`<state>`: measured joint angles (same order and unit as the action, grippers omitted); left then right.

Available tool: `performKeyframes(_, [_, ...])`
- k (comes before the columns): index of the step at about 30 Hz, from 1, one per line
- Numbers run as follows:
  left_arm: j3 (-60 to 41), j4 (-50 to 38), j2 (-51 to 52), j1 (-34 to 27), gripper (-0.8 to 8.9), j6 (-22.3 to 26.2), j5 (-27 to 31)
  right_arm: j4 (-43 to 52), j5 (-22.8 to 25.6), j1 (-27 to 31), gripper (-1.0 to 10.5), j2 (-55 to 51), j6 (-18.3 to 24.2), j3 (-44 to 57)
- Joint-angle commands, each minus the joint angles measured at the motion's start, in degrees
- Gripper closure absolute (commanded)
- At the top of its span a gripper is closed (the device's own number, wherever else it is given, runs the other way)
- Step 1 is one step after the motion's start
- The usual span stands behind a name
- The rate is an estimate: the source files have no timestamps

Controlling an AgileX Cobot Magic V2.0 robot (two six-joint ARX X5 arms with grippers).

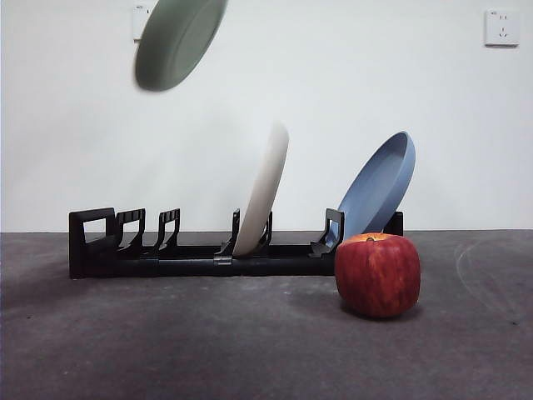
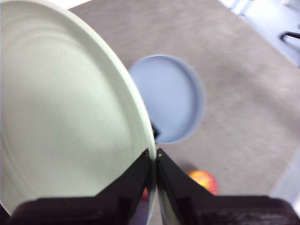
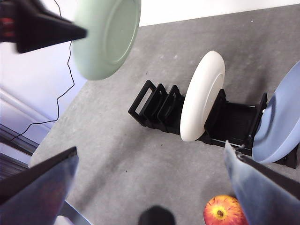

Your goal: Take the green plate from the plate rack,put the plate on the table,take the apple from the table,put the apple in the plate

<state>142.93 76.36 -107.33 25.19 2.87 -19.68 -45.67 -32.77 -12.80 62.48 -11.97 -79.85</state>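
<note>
Front view, from the left: the green plate [image 1: 179, 40] hangs tilted high above the plate rack [image 1: 200, 250], clear of its empty slots. The left end effector [image 2: 153, 157] has its jaws pinched onto that plate's rim. Further along the rack, the white plate [image 1: 265, 190] and then the blue plate [image 1: 379, 187] lean in their slots. The apple [image 1: 378, 274] sits on the worktop [image 1: 208, 342] just before the rack's right end. The right end effector [image 3: 152, 154] hovers wide open, holding nothing, though its jaws look blurred.

Bare table [image 1: 166, 333] beside apple [image 1: 377, 275]
</note>
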Motion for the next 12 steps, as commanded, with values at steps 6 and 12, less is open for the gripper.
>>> performKeyframes(6, [-1.6, 0.13, 10.82, 15.45, 8.22, 2.21, 10.16, -1.66, 0.24, -0.11, 4.2, 0.04, 1.66, -0.31])
performKeyframes(12, [-17.73, 0.13, 21.92, 27.56, 8.22, 1.7, 22.56, -2.34, 0.24, -0.11, 4.2, 0.04, 1.75, -0.31])
